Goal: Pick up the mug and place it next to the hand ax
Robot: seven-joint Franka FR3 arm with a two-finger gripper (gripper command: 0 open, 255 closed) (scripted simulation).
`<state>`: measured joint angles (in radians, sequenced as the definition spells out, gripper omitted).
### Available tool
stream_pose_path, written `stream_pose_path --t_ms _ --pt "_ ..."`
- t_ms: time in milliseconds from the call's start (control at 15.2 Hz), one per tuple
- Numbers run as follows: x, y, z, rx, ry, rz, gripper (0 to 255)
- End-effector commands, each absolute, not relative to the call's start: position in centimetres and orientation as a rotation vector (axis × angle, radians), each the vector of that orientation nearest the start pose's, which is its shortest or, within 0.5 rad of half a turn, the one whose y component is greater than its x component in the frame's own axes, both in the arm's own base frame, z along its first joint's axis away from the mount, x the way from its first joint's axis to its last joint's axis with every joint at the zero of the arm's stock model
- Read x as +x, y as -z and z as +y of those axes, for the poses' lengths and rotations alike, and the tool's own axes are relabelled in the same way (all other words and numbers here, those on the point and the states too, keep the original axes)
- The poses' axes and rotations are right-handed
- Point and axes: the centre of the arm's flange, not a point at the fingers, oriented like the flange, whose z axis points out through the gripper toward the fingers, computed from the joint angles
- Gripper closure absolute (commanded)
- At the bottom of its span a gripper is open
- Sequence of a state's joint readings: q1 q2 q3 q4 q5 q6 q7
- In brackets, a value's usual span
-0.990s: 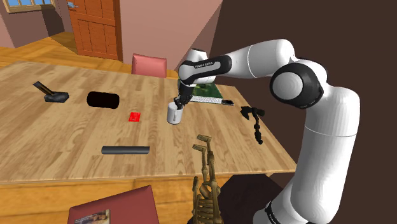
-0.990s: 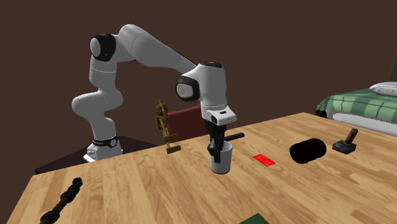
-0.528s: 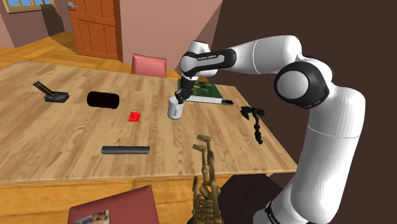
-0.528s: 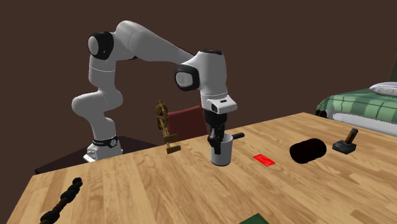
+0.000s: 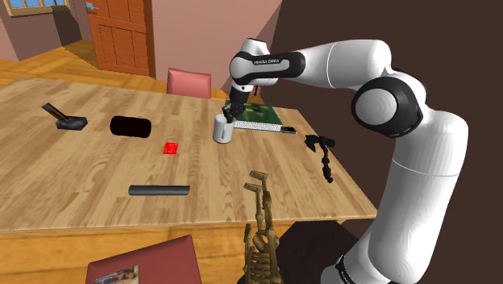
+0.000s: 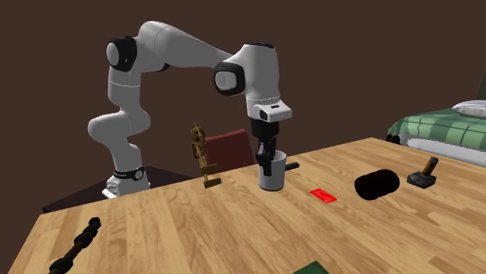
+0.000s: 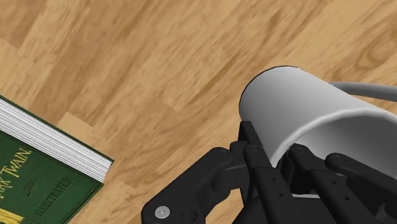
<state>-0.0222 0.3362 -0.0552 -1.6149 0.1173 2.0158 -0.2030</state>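
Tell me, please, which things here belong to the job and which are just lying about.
Job: mug, held by the pincer; hand ax.
Lying about: green book, red card, black cylinder, dark tube, mallet.

The black gripper [image 7: 272,151] clasped the wall of a pale grey mug [image 7: 299,102], one finger [image 7: 253,143] against the outside and the other inside the rim. The mug's thin handle [image 7: 372,90] curved off on the side away from the book. Beneath lay the wooden desk [image 7: 159,57]. A green book [image 7: 38,184] with white page edges lay flat on it, apart from the mug, with gold lettering that read "TWAIN" and "ILLUSTRATED".
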Motion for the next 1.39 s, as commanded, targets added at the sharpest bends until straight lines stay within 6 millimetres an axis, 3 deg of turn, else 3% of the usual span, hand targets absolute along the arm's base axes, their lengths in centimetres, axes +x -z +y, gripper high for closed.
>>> stream_pose_path --t_ms 0,924,1320 --pt "66.2 -44.9 -4.1 -3.057 0.118 -0.126 255" --pt "66.2 -52.1 -4.1 -3.057 0.118 -0.126 255" --pt "64.3 -52.2 -11.8 -3.057 0.118 -0.126 255"
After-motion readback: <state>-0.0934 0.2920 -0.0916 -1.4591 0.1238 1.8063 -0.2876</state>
